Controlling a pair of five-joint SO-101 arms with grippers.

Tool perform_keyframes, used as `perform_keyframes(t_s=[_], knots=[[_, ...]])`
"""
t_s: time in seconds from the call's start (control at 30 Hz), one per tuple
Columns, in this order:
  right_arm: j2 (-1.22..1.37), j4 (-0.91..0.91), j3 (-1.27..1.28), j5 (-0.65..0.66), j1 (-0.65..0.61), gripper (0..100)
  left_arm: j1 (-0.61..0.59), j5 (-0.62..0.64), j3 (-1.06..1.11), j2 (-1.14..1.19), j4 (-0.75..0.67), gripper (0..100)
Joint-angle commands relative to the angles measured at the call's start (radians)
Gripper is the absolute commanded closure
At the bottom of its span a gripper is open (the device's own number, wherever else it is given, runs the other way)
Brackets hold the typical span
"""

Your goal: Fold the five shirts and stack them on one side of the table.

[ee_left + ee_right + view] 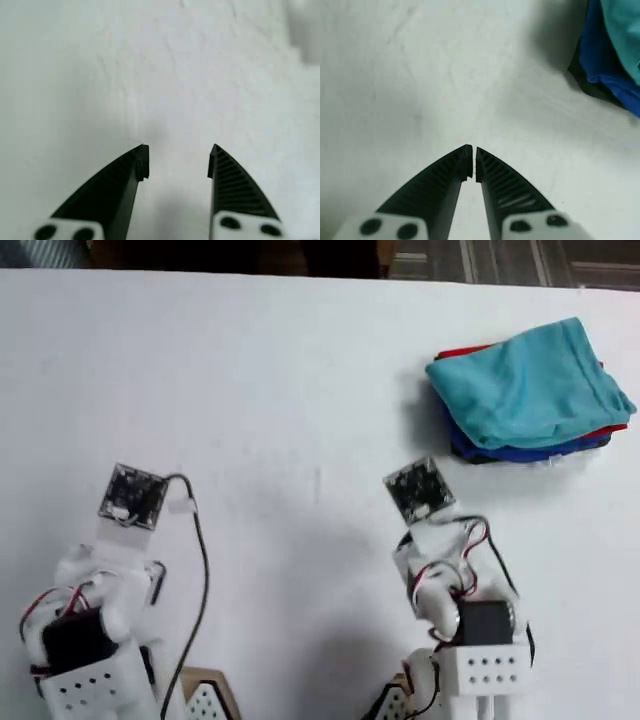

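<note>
Apparently the folding is nearly or wholly done: a stack of folded cloth shirts [525,390] is sitting near the far right corner of the white table [250,390]. A rumpled teal cloth shirt [530,370] is lying on top, with a red cloth shirt [612,431], a blue cloth shirt [605,55] and a black cloth shirt [584,86] showing as edges beneath it. Only 4 colours are showing, so whether a 5th shirt is lying hidden inside cannot be told.

The left gripper [177,162] is hovering over bare table by the near left corner, its fingers standing moderately apart and holding nothing. The right gripper [474,162] is hanging over the table nearer the near edge, short of the stack, its fingers pressing almost together with nothing between them.

The main risk, as I am judging it, is sitting with the right arm. It is waiting close to the stack, and a careless sweep toward the far right corner could be snagging the bulging teal top layer. That could be dragging its fold open or pushing the whole pile toward the right edge. Soft cloth is likely sliding easily on this smooth top.
</note>
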Motion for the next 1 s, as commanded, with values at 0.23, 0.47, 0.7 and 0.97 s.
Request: perform_keyframes(t_s=[0.23,0.47,0.7,0.97], knots=[[-0.404,0.101,0.361,0.000,0.028,97.8,-0.015,0.361,0.157,-0.281,-0.014,78],[-0.392,0.130,0.358,-0.318,0.028,97.8,0.258,0.453,0.259,-0.381,-0.017,78],[-0.392,0.147,0.359,-0.443,0.027,97.9,0.270,0.459,0.277,-0.377,-0.044,78],[-0.392,0.147,0.359,-0.445,0.028,97.9,0.273,0.453,0.335,-0.373,-0.118,91]])
